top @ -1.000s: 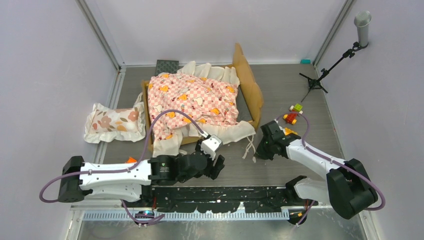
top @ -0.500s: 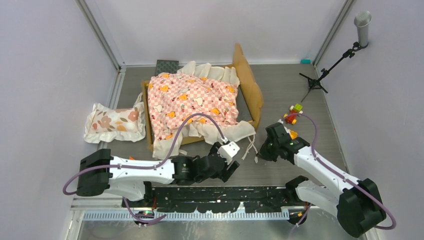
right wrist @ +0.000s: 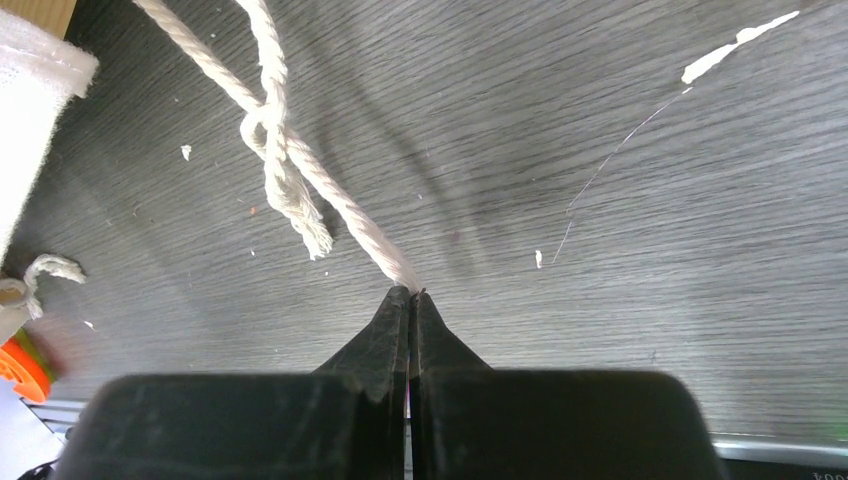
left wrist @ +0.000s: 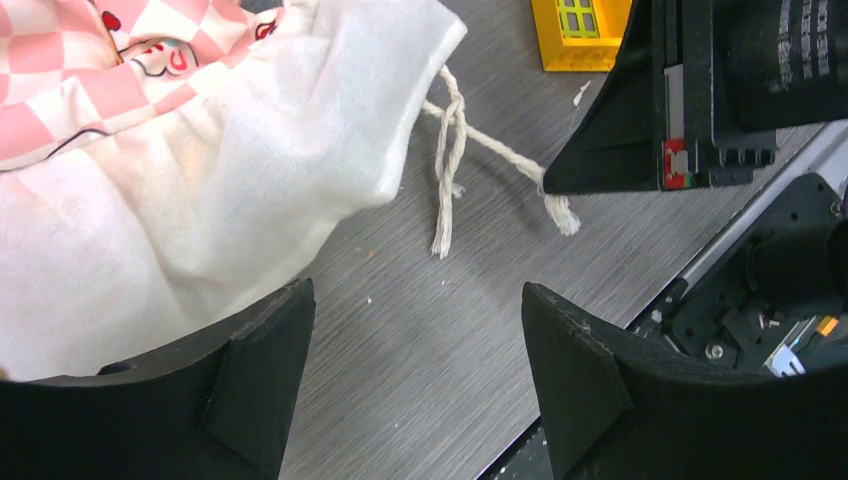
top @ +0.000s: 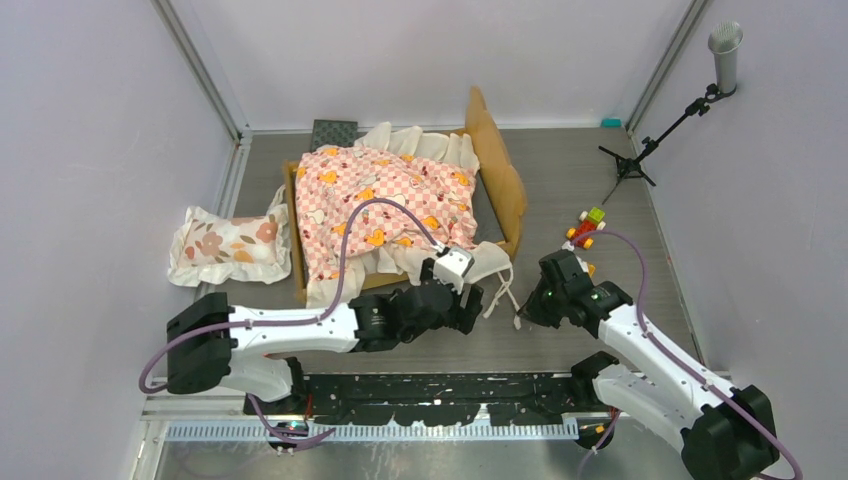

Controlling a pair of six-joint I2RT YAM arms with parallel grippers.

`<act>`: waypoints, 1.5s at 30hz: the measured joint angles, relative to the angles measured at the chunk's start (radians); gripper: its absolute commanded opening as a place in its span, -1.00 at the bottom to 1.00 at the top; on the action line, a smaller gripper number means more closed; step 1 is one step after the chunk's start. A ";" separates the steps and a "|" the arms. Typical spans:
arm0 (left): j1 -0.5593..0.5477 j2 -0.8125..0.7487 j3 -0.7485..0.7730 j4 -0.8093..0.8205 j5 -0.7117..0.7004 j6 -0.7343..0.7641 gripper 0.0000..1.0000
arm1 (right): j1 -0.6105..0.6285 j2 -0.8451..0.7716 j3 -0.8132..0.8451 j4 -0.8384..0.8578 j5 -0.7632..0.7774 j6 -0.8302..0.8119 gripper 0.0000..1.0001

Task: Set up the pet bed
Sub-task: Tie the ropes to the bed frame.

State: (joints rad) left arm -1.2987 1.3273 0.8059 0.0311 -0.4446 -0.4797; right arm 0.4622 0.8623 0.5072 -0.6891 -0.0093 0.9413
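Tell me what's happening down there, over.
Left gripper open beside the sheet. Right gripper shut on the tie cord. Pet bed under the sheet; pillow beside it, not yet on.

1. Pet bed (top: 503,185): mattress and most of frame hidden under checkered sheet (top: 385,200).
2. Yellow block (left wrist: 585,35): cut off by top edge.
3. Orange item (right wrist: 20,368): cut off at left edge, kind unclear.
4. Cord (right wrist: 340,215): end sticks out past right gripper's fingertips.

Lab cell: plain walls (top: 100,150), microphone stand (top: 668,128)
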 measured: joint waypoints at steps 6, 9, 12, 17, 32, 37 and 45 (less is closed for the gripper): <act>0.011 0.085 0.027 0.043 0.013 -0.046 0.39 | 0.000 -0.001 0.000 0.000 -0.005 0.000 -0.99; 0.011 0.117 0.023 0.076 0.039 -0.040 0.45 | 0.000 -0.005 0.000 -0.001 -0.014 0.000 -0.99; 0.011 0.119 0.004 0.107 0.055 -0.037 0.48 | 0.000 -0.023 0.000 -0.001 -0.023 0.003 -0.98; 0.011 0.113 -0.011 0.123 0.070 -0.061 0.43 | 0.000 -0.056 0.003 -0.001 -0.031 0.005 -0.99; 0.011 0.109 -0.005 0.101 0.079 -0.231 0.28 | 0.000 -0.016 0.009 -0.011 -0.024 0.006 -0.21; 0.011 0.094 -0.003 0.055 0.076 -0.228 0.27 | 0.000 0.047 0.013 -0.027 -0.003 -0.005 -0.05; 0.011 -0.047 -0.003 -0.062 0.034 -0.173 0.33 | 0.000 0.047 0.116 -0.039 0.069 -0.111 -0.04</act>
State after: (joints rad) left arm -1.2873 1.2808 0.8024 -0.0307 -0.4103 -0.6525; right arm 0.4622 0.9092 0.6231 -0.7284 0.0593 0.8303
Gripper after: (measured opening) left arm 0.657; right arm 0.474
